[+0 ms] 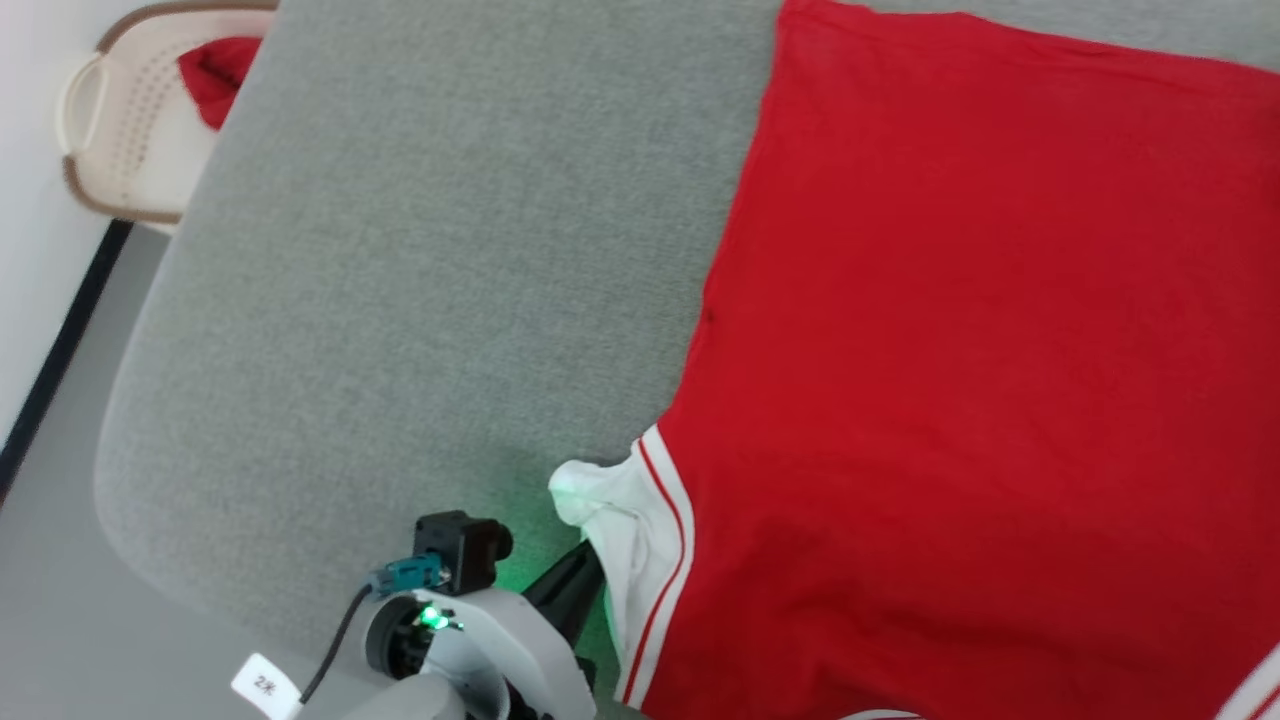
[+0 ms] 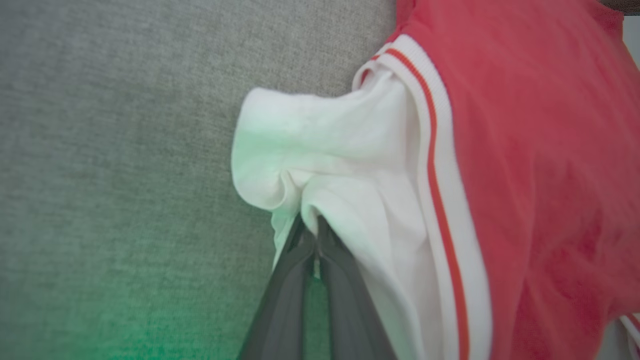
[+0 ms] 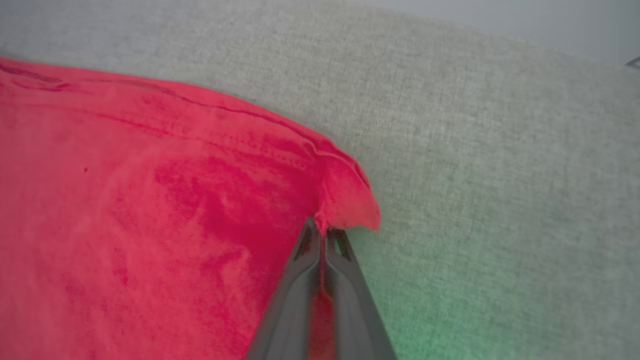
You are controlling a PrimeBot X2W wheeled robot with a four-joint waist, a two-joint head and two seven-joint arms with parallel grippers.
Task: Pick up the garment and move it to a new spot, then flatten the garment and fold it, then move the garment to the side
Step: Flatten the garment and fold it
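- On the right part of the grey worktop lies the garment, spread fairly flat with a plain red face up. How do the hands stand?
- Both are clenched on it. The left hand pinches a bunch of the white sleeve, just beside the striped trim at the near edge. The right hand pinches a red hem corner, which peaks up above its fingertips.
- What could go wrong from here?
- I judge the sleeve grip the weaker one. Only a small fold sits between the fingers, so a sharp pull may slip it free and that side would drop crumpled. If one arm pulls harder than the other, the body will skew and wrinkles will run across it. The worktop covering looks rough, so cloth dragged low may bunch rather than slide.
- Anything nearby to mind?
- A pale basket holding some red cloth stands beyond the far left corner, well apart, so I expect no trouble there. The sleeve lies near the worktop's front edge, so slack cloth could spill over it.
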